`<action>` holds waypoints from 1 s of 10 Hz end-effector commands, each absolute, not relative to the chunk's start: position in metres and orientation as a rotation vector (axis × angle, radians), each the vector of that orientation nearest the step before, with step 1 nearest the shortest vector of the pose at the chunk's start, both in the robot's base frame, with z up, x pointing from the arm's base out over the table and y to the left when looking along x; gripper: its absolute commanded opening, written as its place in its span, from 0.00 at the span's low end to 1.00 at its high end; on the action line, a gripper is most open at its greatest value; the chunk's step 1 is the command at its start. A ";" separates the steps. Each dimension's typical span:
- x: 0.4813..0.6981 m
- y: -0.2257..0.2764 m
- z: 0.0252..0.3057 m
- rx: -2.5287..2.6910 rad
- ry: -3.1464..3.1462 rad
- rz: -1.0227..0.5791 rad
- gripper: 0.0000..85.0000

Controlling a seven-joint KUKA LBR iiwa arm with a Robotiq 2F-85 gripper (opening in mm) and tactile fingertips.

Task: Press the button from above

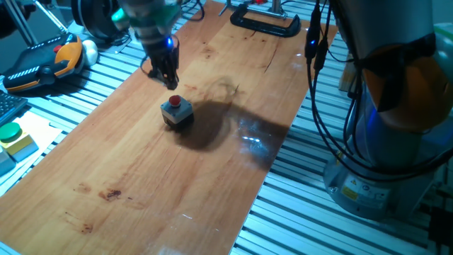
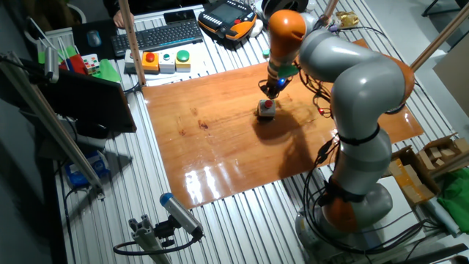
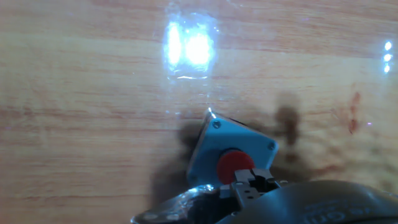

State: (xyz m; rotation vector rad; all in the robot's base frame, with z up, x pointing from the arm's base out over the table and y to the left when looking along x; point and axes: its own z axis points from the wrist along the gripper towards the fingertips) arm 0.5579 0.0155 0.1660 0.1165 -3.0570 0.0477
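The button [image 1: 175, 108], a small red round cap on a grey and black cube housing, stands on the wooden board [image 1: 141, 177] near its middle. It also shows in the other fixed view [image 2: 266, 108] and in the hand view [image 3: 235, 163]. My gripper [image 1: 172, 82] hangs just above the button and a little behind it, pointing down. In the hand view the gripper [image 3: 252, 184] has its two fingertips together at the near edge of the red cap. It holds nothing.
A green round button on a yellow box [image 1: 12, 136] lies off the board at the left. A black clamp [image 1: 265, 23] sits at the board's far end. An orange pendant [image 1: 42, 64] lies at the back left. The arm's base [image 1: 396, 142] stands at the right.
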 end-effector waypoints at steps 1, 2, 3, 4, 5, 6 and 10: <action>0.553 0.013 0.184 0.109 -3.057 0.054 0.01; 0.548 0.011 0.194 0.102 -3.056 0.055 0.01; 0.544 0.009 0.204 0.090 -3.056 0.050 0.01; 0.538 0.007 0.212 0.088 -3.063 0.046 0.01; 0.534 0.006 0.218 0.082 -3.074 0.038 0.01; 0.531 0.008 0.221 0.071 -3.081 0.031 0.01; 0.533 0.011 0.221 0.079 -3.095 0.020 0.01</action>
